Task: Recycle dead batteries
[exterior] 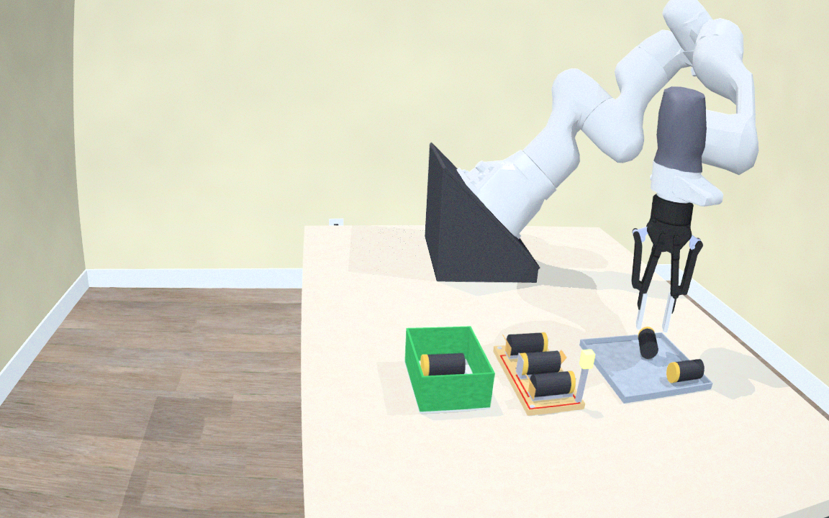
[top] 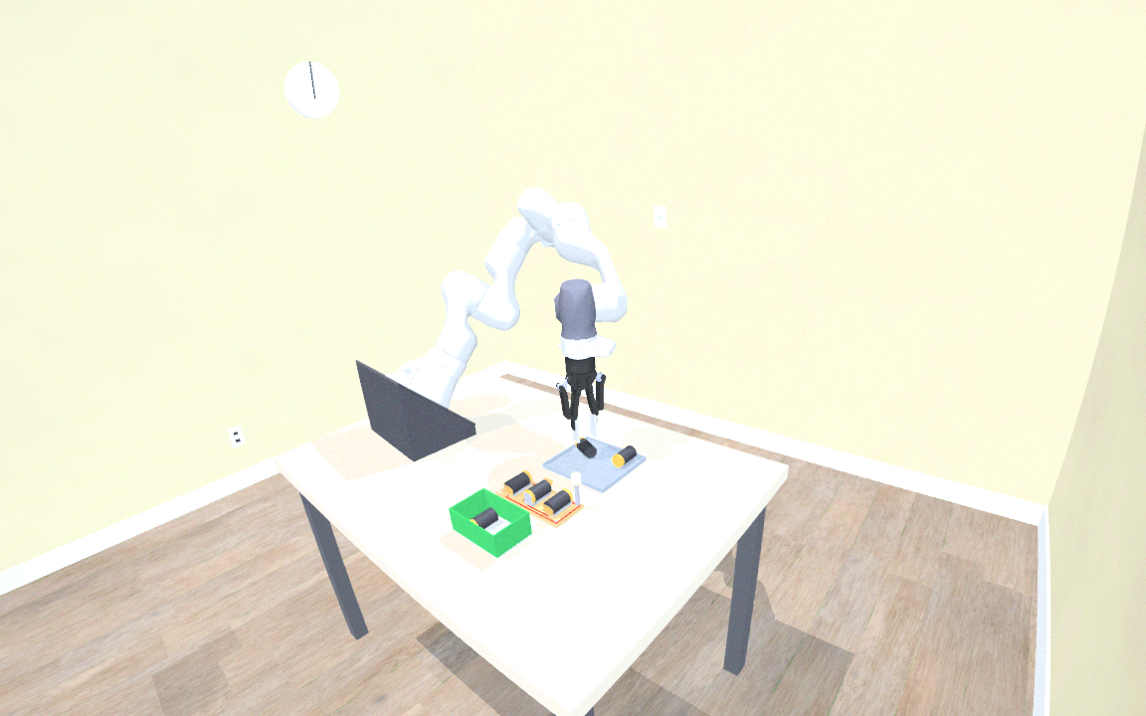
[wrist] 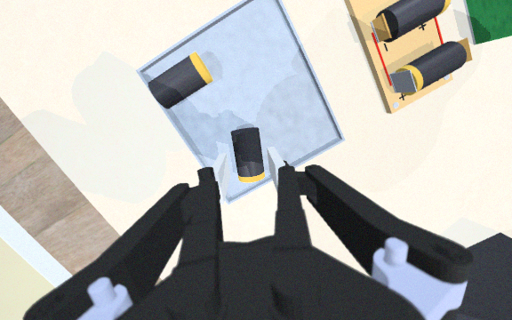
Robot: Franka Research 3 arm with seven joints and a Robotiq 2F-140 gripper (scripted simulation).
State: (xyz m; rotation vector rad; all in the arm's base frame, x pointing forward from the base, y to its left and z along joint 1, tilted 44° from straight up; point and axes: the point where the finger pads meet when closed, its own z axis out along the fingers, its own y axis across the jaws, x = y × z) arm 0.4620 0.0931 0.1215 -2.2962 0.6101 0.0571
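Observation:
My gripper [top: 585, 436] [exterior: 653, 326] [wrist: 248, 162] is partly open and empty, pointing down over the rear of the grey tray [top: 577, 468] [exterior: 623, 368] [wrist: 283, 58]. A black battery [top: 587, 448] [exterior: 648, 343] [wrist: 247, 151] lies in the tray below and between the fingertips. Another battery [top: 625, 456] [exterior: 689, 370] [wrist: 178, 81] lies at the tray's right side. The upright green box [top: 471, 531] [exterior: 456, 393] [wrist: 500, 22] holds one battery [top: 486, 517] [exterior: 446, 363]. Three batteries sit in the wooden holder [top: 556, 520] [exterior: 555, 407]. Its bulb [top: 575, 477] [exterior: 586, 359] looks yellow and lit in the exterior view.
The holder stands between the green box and the tray, with the bulb post on its tray side. The dark wedge-shaped arm base [top: 408, 418] [exterior: 476, 238] stands at the back of the table [top: 613, 552] [exterior: 404, 463]. The tray has a low raised rim.

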